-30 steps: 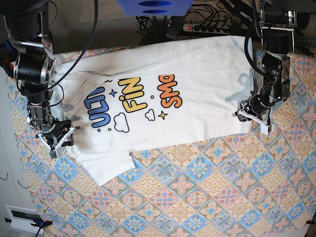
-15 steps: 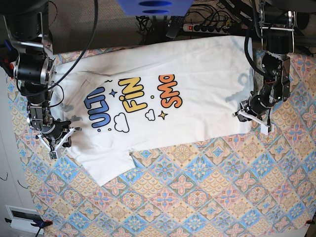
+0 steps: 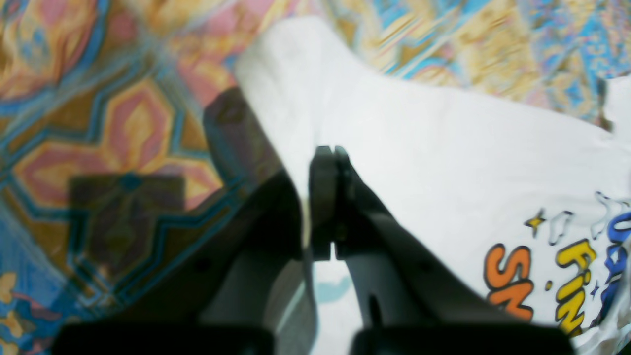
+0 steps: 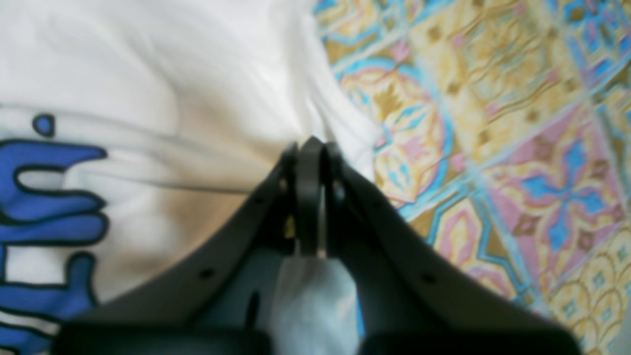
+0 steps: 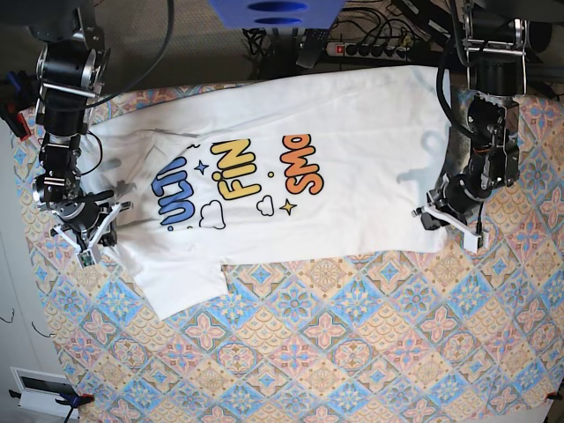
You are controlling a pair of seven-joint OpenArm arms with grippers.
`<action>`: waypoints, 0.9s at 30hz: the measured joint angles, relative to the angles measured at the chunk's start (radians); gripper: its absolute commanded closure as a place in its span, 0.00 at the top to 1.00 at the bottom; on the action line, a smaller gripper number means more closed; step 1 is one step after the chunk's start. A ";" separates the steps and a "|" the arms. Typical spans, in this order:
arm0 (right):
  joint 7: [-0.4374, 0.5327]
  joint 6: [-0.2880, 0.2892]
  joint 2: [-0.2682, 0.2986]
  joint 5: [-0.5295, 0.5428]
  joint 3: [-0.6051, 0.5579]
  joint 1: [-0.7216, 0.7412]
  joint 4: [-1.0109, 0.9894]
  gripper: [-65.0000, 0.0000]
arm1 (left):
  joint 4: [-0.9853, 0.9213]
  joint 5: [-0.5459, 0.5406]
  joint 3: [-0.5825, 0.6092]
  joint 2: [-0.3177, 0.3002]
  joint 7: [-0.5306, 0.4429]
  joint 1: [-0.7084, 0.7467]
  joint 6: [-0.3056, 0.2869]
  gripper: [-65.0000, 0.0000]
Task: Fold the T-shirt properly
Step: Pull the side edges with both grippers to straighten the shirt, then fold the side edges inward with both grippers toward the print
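The white T-shirt [image 5: 361, 176] lies print-up across the patterned tablecloth [image 5: 352, 352], its "SMOL" and "FINE" lettering in the middle. In the base view my right gripper [image 5: 97, 231] sits at the shirt's left edge, near the blue lettering. The right wrist view shows this gripper [image 4: 310, 148] shut on a pinch of the T-shirt [image 4: 148, 74]. My left gripper [image 5: 434, 217] is at the shirt's lower right corner. Seen from the left wrist, that gripper [image 3: 325, 153] is shut on the raised edge of the T-shirt [image 3: 443, 148].
A power strip [image 5: 370, 48] and cables lie beyond the table's far edge, beside a blue object [image 5: 273, 11]. A white device [image 5: 40, 388] sits at the lower left off the cloth. Bare tablecloth fills the near half.
My right gripper has shut on the shirt's left edge and moved toward the far side, dragging that edge along. The left gripper has shifted slightly nearer with its corner.
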 measured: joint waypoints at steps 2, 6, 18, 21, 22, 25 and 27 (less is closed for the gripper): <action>0.003 0.000 -0.004 0.002 0.003 -0.025 0.052 0.01 | 0.014 0.002 0.000 -0.001 0.002 0.005 0.001 0.00; -0.008 0.001 -0.006 0.008 0.005 -0.103 0.127 0.01 | 0.042 0.006 -0.001 -0.006 0.003 0.037 0.002 0.00; -0.011 0.095 -0.011 0.003 0.180 -0.246 0.280 0.01 | 0.159 0.005 -0.003 -0.044 0.000 0.119 0.002 0.00; -0.018 0.092 -0.006 -0.002 0.198 -0.278 0.314 0.01 | 0.190 0.003 -0.006 -0.047 -0.002 0.141 0.000 0.00; -0.017 0.088 -0.004 0.001 0.199 -0.285 0.328 0.01 | 0.193 0.002 -0.006 -0.046 -0.005 0.147 0.000 0.00; -0.010 0.092 -0.005 0.001 0.199 -0.309 0.362 0.01 | 0.196 0.001 -0.006 -0.044 -0.006 0.169 0.000 0.00; -0.011 0.093 -0.007 0.003 0.199 -0.337 0.390 0.01 | 0.196 0.002 -0.007 -0.045 -0.007 0.185 0.001 0.00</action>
